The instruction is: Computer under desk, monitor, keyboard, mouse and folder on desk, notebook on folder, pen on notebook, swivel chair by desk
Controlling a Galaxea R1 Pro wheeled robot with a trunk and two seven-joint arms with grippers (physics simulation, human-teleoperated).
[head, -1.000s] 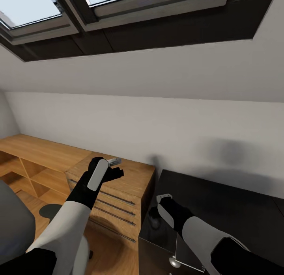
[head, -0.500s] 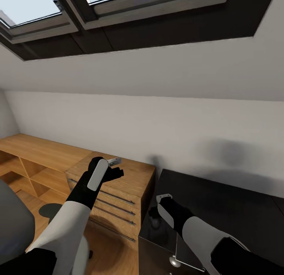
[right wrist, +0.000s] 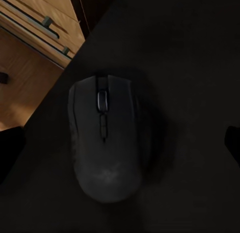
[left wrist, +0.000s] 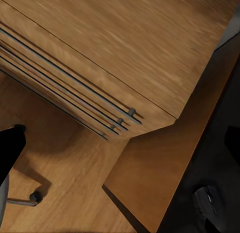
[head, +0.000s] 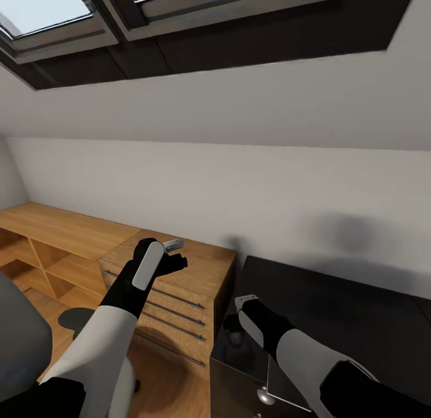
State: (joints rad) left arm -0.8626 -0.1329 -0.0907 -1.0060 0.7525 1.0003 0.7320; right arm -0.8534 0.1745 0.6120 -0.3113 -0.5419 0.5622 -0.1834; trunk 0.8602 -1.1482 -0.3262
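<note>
The small black mouse [right wrist: 105, 143] lies on the glossy black desk [head: 335, 310] near its left corner. My right gripper [head: 232, 327] hangs open just above it, a fingertip on each side and neither touching. The mouse [left wrist: 207, 200] also shows in the left wrist view, on the desk's edge. My left gripper [head: 175, 255] is held open and empty in the air over the light-wood drawer chest [head: 179, 298]. The grey swivel chair [head: 18, 346] stands at the lower left, and one castor [left wrist: 35, 196] is on the wood floor.
The drawer chest [left wrist: 125, 43] stands a narrow gap away from the desk's left end, with light-wood shelving [head: 54, 250] further left. A sloped white wall with skylights [head: 54, 11] rises behind. A round silver knob [head: 263, 398] marks the desk's drawer unit below my right arm.
My right gripper has edged slightly left over the desk corner. The left arm has stayed where it was.
</note>
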